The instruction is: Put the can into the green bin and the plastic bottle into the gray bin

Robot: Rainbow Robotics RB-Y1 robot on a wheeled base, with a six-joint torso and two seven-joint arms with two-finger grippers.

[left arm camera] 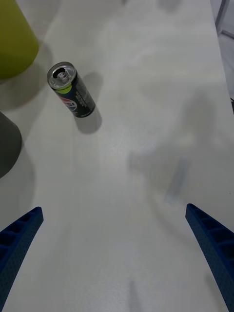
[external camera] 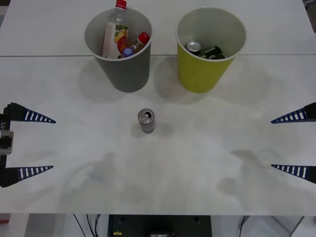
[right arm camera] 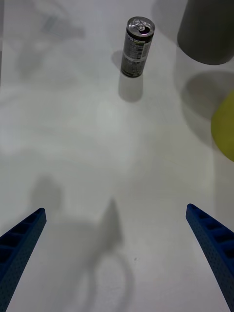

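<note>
The can [external camera: 146, 121] stands upright mid-table, dark-bodied with a silver pull-tab top; it also appears as the can [right arm camera: 137, 47] and the can [left arm camera: 71, 89], where its round red-white-blue logo faces the camera. Behind it stand the gray bin [external camera: 118, 49], holding several plastic bottles [external camera: 116, 32], and to its right the green bin [external camera: 210, 49], with cans inside. My left gripper [external camera: 29, 144] is open at the table's left edge. My right gripper [external camera: 291, 143] is open at the right edge. Both are far from the can, with nothing between the fingers.
A seam between two white tabletops [external camera: 49, 55] runs across behind the bins. The gray bin's wall [right arm camera: 207, 34] and the green bin's edge [right arm camera: 225, 126] show beyond the can from the right wrist. The green bin [left arm camera: 14, 39] also appears from the left wrist.
</note>
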